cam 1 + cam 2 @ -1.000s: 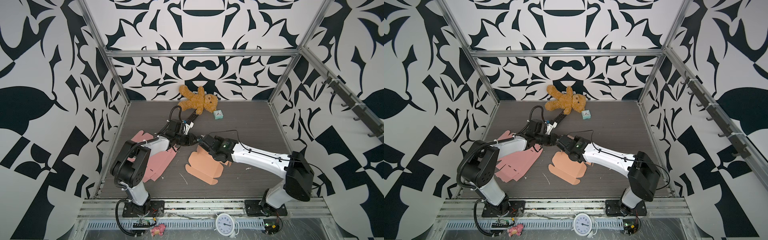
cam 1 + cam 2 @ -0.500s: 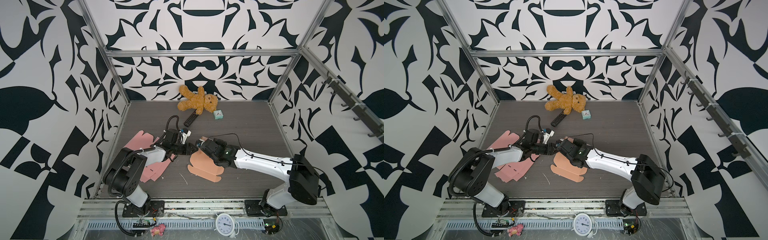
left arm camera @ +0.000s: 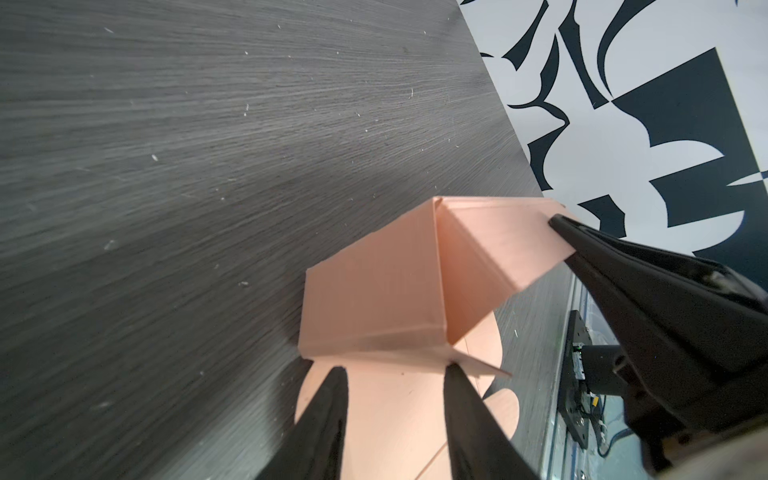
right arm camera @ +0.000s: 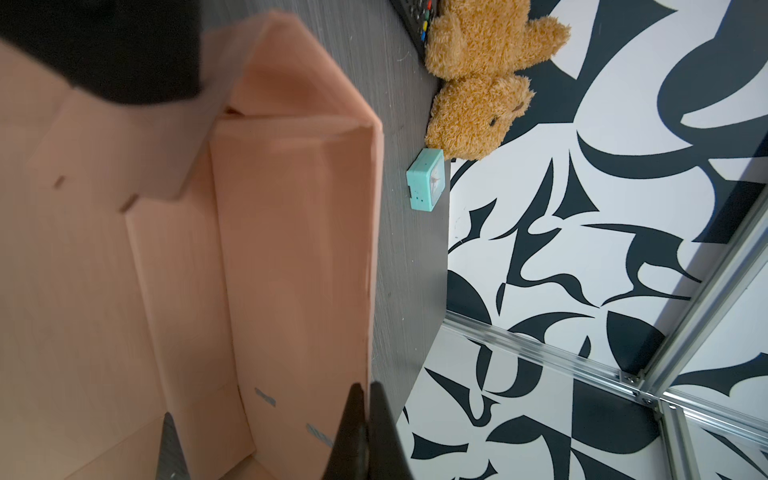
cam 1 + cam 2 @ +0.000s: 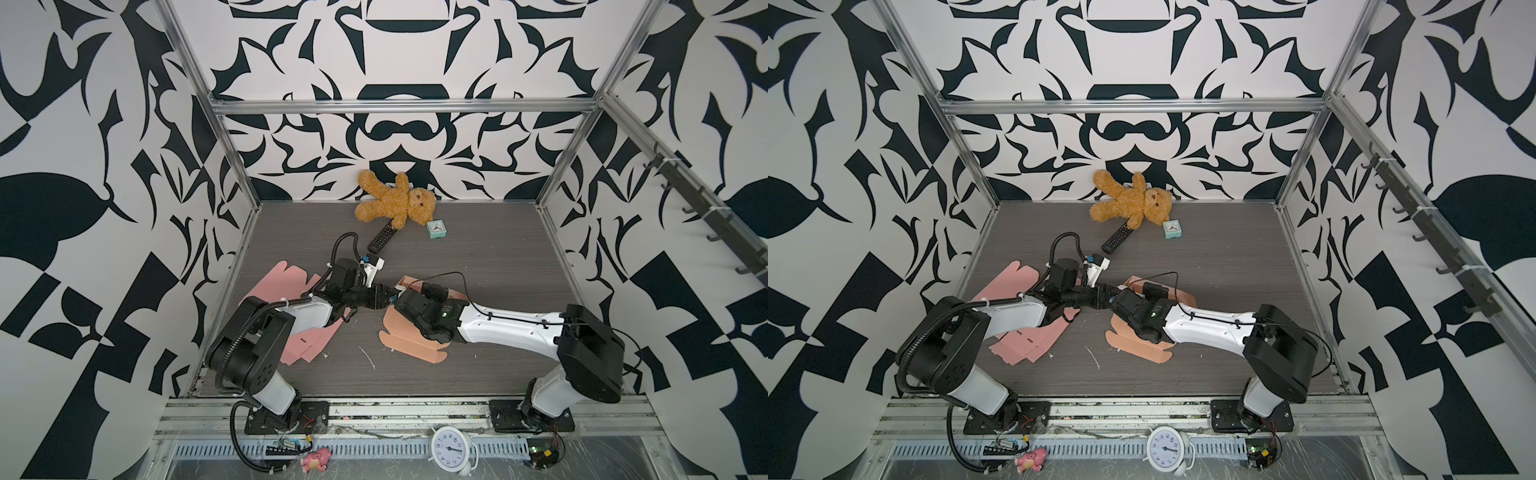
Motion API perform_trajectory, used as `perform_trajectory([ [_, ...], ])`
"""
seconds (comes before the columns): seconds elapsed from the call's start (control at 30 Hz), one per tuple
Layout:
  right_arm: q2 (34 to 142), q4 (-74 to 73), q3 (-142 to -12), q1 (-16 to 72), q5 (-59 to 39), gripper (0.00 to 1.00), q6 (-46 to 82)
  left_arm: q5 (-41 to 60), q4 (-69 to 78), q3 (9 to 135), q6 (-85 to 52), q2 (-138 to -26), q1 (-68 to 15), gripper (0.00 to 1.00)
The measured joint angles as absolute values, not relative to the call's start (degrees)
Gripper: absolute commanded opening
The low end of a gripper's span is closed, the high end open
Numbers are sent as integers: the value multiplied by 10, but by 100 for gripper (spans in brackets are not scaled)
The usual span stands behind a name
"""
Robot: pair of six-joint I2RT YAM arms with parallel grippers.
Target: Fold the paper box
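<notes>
The paper box is a peach card cut-out in mid-table, partly folded, with one wall and a corner panel standing up. My right gripper is shut on the top edge of the standing wall; its black finger shows in the left wrist view. My left gripper is open over the box's flat panel. Its tips stand at the foot of the raised corner with nothing between them. In both top views the two grippers meet tip to tip.
A second flat pink cut-out lies under the left arm. A teddy bear, a black remote and a small teal clock sit near the back wall. A white alarm clock stands on the front rail.
My left gripper has opened and moved slightly toward the front, to the box corner. The right arm has turned the box slightly, still gripping the wall.
</notes>
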State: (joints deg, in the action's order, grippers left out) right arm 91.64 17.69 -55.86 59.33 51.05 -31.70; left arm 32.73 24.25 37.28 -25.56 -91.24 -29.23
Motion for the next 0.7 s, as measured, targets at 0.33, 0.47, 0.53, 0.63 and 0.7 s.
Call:
perform_trajectory([
  [0.33,937,123,-538,602,548,0,-349,313,272,353,-250,-934,-292,43],
  [0.47,940,114,-534,604,555,0,-352,312,283,352,-240,-937,-292,46],
  [0.53,940,110,-531,605,558,0,-352,312,290,352,-234,-937,-292,47],
  [0.63,939,106,-528,609,561,0,-353,311,305,350,-224,-937,-292,52],
  [0.7,939,103,-525,612,564,0,-355,312,321,347,-220,-938,-292,54],
])
